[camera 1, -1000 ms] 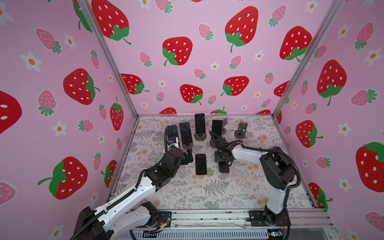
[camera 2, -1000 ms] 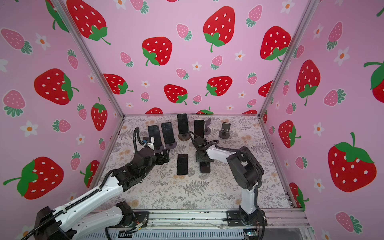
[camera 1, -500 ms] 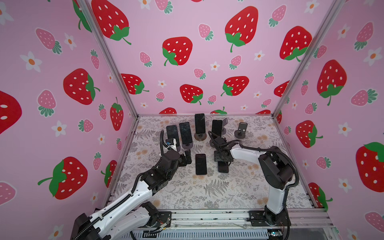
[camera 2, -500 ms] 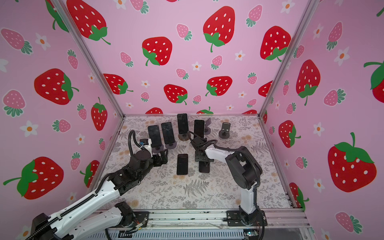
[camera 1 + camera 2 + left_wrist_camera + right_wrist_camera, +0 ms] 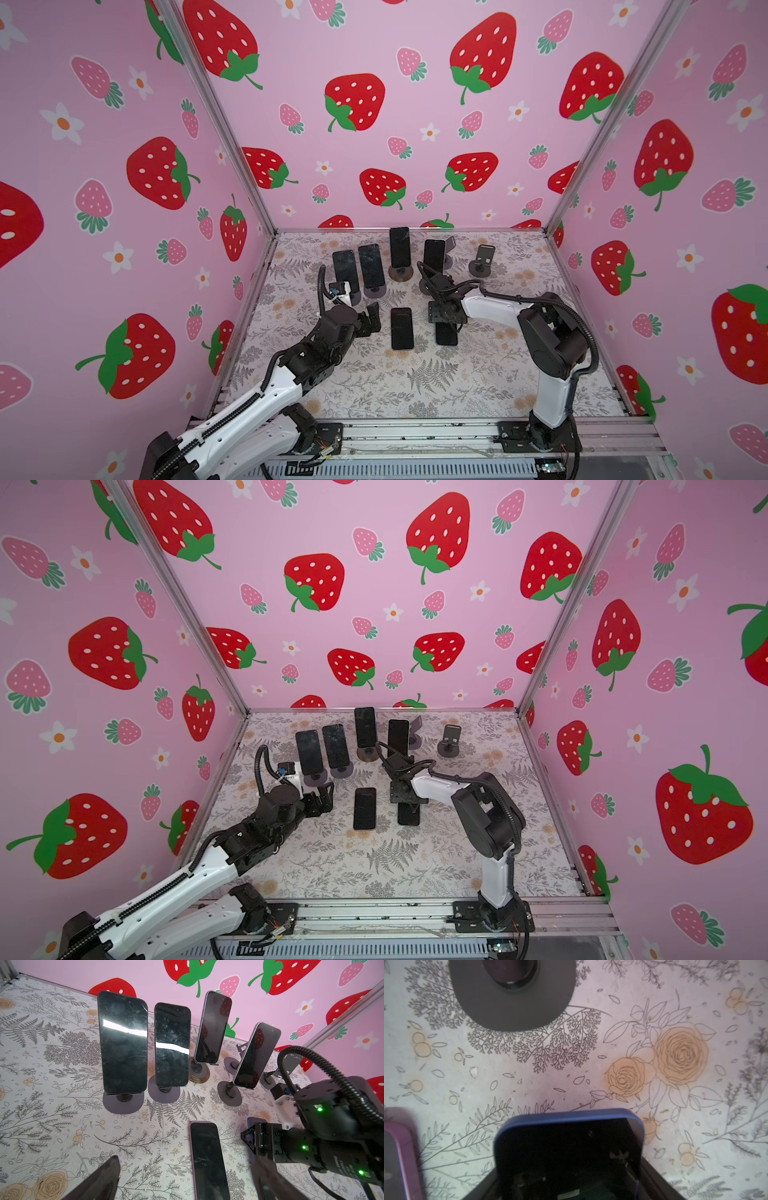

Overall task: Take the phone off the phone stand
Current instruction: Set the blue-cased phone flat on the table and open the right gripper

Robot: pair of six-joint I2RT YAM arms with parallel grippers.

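Four phones are standing in holders along the back of the floral mat (image 5: 415,386), and the wood-rimmed stand (image 5: 199,1077) in the middle of that row is carrying a slim phone (image 5: 213,1027). To its left the leftmost phone (image 5: 123,1043) and its neighbour (image 5: 172,1045) are leaning on round-based stands, their glass scuffed and glaring. To its right a tilted phone (image 5: 255,1055) is sitting on another. Beyond that an empty stand (image 5: 482,259) and a second empty stand (image 5: 450,243) are holding nothing. In front of the wood-rimmed stand a purple-cased phone (image 5: 402,328) and a blue-cased phone (image 5: 569,1147) are lying flat. The left gripper (image 5: 370,318) is hovering in front and to the left of it, jaws spread wide around nothing. The right gripper (image 5: 446,328) is straddling the blue-cased phone; whether its fingers are pressing the edges I cannot tell. Each standing phone is likely behaving as a stiff, fairly heavy slab with slick, breakable faces. Gripping across the long edges above the cradle lip and lifting upward is looking safest, since a light stand may be tipping along.
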